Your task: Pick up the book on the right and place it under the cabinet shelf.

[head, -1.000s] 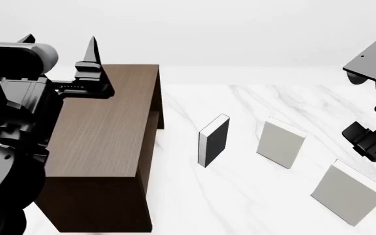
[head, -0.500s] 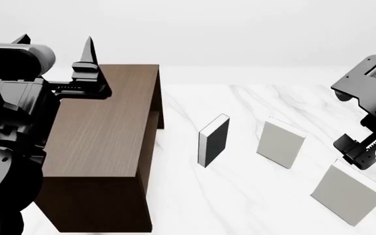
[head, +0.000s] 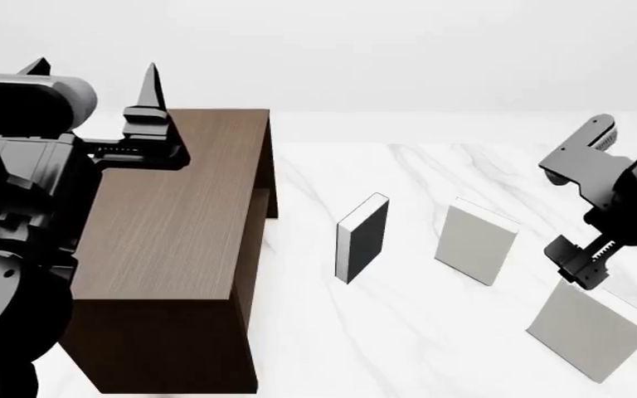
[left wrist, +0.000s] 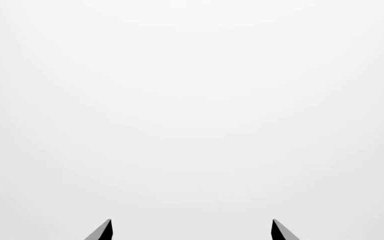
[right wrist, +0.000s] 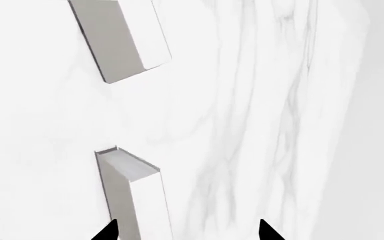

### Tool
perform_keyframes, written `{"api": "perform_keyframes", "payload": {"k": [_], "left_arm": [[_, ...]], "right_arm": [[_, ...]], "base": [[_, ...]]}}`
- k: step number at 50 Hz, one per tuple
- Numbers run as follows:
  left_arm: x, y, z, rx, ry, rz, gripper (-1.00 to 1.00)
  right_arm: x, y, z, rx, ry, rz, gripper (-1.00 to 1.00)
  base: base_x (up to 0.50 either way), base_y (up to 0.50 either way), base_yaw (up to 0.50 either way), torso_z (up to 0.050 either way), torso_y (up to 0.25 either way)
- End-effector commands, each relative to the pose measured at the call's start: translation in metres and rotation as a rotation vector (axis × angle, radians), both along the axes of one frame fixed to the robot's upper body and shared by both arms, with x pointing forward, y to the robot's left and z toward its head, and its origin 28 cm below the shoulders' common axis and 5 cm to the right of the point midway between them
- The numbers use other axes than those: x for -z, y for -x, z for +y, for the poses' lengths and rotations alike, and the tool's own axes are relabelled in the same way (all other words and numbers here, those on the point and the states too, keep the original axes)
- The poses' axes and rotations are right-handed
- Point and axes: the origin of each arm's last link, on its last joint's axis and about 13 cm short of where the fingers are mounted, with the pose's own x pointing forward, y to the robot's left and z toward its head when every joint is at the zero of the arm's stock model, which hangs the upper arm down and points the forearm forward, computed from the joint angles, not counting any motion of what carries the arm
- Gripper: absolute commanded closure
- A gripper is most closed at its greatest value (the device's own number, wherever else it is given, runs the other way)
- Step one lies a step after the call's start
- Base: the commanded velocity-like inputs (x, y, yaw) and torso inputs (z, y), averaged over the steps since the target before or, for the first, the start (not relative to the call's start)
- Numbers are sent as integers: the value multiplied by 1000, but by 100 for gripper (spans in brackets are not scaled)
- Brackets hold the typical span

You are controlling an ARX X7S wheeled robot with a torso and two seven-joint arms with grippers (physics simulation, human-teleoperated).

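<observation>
Right claw (head: 580, 264) parted, book (head: 590, 327) upright

A white marble surface (head: 407, 332) with faint grey veining fills the lower part of the head view, its veins running away toward the far edge. Beyond that edge stands a plain, pale grey-white backdrop (head: 407, 50), with no seams, windows or fittings to be made out. The light is soft and even, and shadows on the marble are faint.
</observation>
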Motion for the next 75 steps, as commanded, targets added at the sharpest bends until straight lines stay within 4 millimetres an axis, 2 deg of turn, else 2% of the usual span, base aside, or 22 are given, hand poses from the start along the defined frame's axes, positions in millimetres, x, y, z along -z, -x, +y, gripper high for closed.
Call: {"api": "perform_keyframes", "payload": {"k": [1,31,56,75], "left_arm": [[0,0,-1,-2,-7,1,-100],[-10,7,-3,10,-13,-18,-100],[-5,6,-1,14,-12,-14,-100],[-8,8,-3,17,-18,-20,-100]], "right_arm": [[20,0,0,-19,-58,43,-100],[53,10,-7,3,-68,49,-100],[66,3,-8,9,-22,13,-100],[88,6,-11,19,-54,39,-100]], "base": [[0,0,0,0,0],[0,0,0,0,0],[0,0,0,0,0],[0,0,0,0,0]]}}
